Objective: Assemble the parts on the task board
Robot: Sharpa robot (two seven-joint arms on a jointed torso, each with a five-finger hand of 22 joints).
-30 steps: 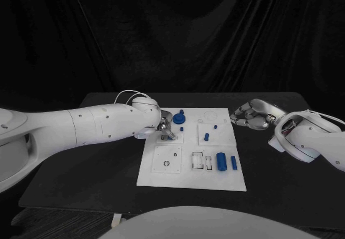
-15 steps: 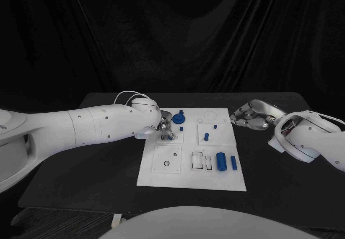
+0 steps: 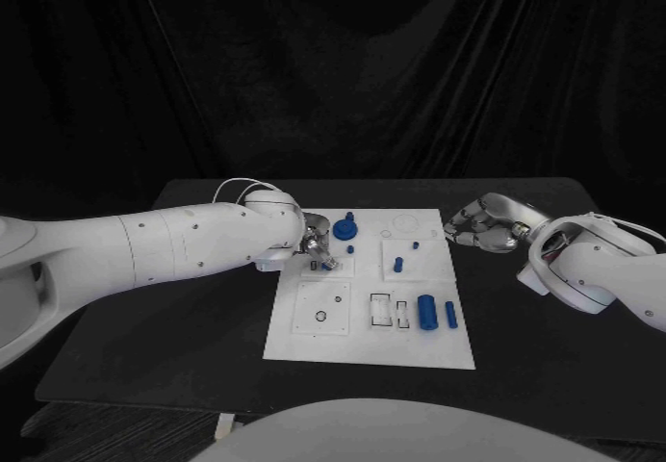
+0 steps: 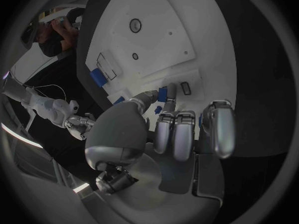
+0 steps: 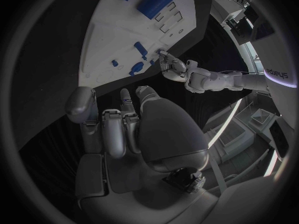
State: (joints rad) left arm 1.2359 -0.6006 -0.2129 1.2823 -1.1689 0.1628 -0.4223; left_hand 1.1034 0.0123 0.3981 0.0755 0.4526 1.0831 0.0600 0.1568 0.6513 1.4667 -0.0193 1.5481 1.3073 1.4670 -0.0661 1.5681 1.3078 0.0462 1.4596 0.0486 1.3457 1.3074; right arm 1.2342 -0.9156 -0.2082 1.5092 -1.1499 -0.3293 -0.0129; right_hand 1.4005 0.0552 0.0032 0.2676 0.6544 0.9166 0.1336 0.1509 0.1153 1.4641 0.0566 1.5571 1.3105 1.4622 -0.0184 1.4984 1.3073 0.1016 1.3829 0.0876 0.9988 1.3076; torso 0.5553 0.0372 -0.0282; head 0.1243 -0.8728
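Left hand (image 3: 317, 245) hides the board's (image 3: 372, 337) left edge, pinching a small blue part (image 4: 163, 93) there; the part's shape is hard to make out. Right hand (image 3: 480, 223) hovers curled and empty beside the board's far right corner, while blue cylinders (image 3: 427, 313) lie on the board.

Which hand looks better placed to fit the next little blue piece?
Probably the left hand: it is over the white board, fingers at a small blue piece. The right hand sits curled beside the board's edge.
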